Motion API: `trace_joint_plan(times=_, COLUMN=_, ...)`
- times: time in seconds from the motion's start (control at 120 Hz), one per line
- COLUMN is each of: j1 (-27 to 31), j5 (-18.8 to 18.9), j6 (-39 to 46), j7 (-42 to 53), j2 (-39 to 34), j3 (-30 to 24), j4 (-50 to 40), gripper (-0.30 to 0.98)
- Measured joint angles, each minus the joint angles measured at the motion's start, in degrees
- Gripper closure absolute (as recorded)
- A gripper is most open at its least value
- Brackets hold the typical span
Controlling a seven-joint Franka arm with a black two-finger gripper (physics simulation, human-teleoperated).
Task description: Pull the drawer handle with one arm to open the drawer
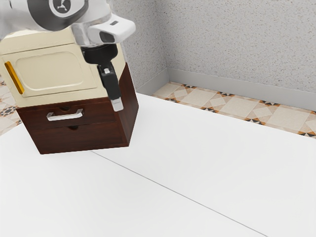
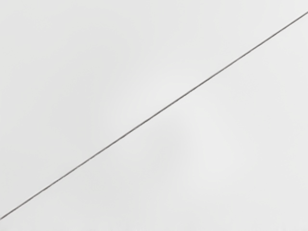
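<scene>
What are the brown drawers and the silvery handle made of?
The drawers look like smooth wood, dark red-brown with faint grain streaks, maybe just a wood-look covering. The handle looks like polished metal, silvery with bright highlights, though possibly plastic.

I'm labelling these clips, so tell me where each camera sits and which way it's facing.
Exterior view: beside the arm, looking down across the white table toward the brown drawers, with the arm and gripper in sight.
Wrist view: carried at the arm's end, facing the table.
Shared: the table and, apparently, its thin dark line.
</scene>
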Motion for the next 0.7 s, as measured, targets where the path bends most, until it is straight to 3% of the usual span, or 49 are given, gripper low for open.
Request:
trace_joint_plan(times=0.25, j1=0.1, j5=1.1, j6=0.0, j7=1.2, j2=-1.9, j3=0.3, j4=-1.2, gripper=0.0)
trace_joint_plan(times=0.408, j1=0.0, j5=3.2, j6=-0.1, j7=1.6, j2=-14.7, j3=1.8, j4=-15.6, gripper=0.0)
trace_joint_plan(times=0.533, j1=2.0, j5=5.6, j6=0.6, j7=3.2, j2=-18.8, j3=2.0, j4=-22.5, gripper=0.0)
trace_joint_plan(times=0.7, j1=4.1, j5=11.6, j6=11.0, j7=6.6, j2=-27.2, j3=2.8, j4=-38.5, gripper=0.0)
